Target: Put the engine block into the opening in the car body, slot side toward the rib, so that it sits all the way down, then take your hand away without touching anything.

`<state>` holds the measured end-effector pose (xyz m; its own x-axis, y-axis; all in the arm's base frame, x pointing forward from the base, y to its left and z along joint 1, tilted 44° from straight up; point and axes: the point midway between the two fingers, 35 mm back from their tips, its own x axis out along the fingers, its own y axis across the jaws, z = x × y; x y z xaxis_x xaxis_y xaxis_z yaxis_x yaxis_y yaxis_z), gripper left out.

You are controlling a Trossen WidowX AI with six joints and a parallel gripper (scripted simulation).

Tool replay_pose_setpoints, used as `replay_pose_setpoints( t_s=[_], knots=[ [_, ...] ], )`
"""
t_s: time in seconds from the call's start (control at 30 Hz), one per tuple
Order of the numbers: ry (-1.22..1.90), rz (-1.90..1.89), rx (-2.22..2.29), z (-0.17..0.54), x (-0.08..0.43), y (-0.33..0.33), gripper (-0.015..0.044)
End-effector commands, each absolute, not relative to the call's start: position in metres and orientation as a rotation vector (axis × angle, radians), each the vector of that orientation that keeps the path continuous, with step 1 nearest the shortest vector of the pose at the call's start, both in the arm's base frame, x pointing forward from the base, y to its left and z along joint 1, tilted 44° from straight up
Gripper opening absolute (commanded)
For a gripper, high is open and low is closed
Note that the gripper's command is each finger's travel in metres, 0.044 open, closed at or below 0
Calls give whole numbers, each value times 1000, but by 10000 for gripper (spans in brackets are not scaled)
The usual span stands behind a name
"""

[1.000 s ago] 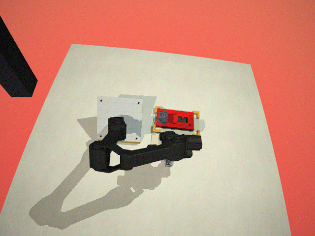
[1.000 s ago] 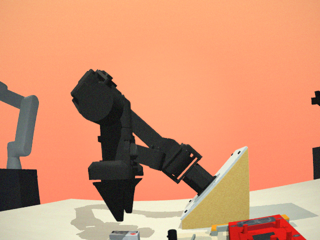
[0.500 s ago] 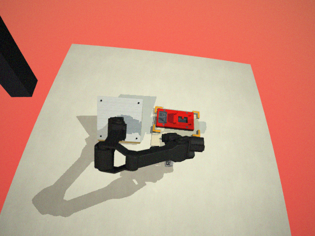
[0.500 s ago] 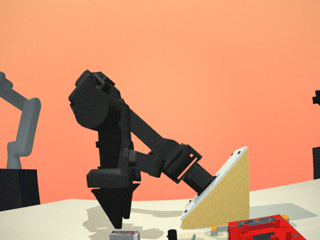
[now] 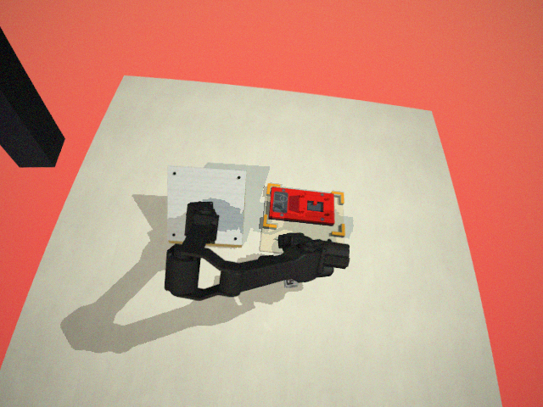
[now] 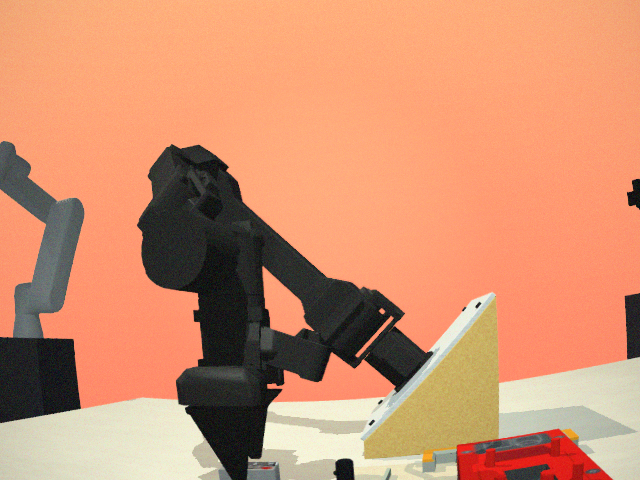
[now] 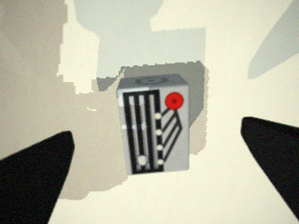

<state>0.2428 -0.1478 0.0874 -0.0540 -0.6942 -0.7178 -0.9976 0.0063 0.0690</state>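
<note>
The engine block (image 5: 290, 282) (image 6: 267, 472) (image 7: 174, 154) is a small grey block with black stripes and a red disc on the face toward the wrist camera. It rests on the table, largely hidden by the arm in the top view. My gripper (image 6: 249, 466) (image 7: 158, 132) is open and empty, pointing down. In the wrist view the block lies between the two fingertips, with space on both sides. The red car body (image 5: 327, 215) (image 6: 475, 463) lies apart from the block. Its opening (image 5: 312, 208) is empty, and a small red rib juts in from one edge.
Orange corner brackets (image 5: 340, 231) (image 6: 428, 459) surround the car body. A wedge with a white plate (image 5: 205, 184) (image 6: 447, 356) carries the arm's base. A black knob (image 6: 344, 469) stands between block and car body. A grey arm (image 6: 56, 258) stands in the background.
</note>
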Motion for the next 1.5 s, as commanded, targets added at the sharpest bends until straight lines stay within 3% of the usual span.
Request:
replay_pose_setpoints(
  t_s=[0.0, 0.07, 0.43, 0.67, 0.8, 1.47],
  knots=[
    [1802, 815, -1737, 82, 241, -152, 440],
    [1802, 815, -1738, 81, 241, -153, 440],
    [1802, 815, -1738, 81, 241, -153, 151],
    [1802, 815, -1738, 81, 241, -153, 105],
    [1800, 817, -1737, 84, 243, -150, 0],
    [1789, 827, -1729, 126, 253, -105, 0]
  ],
)
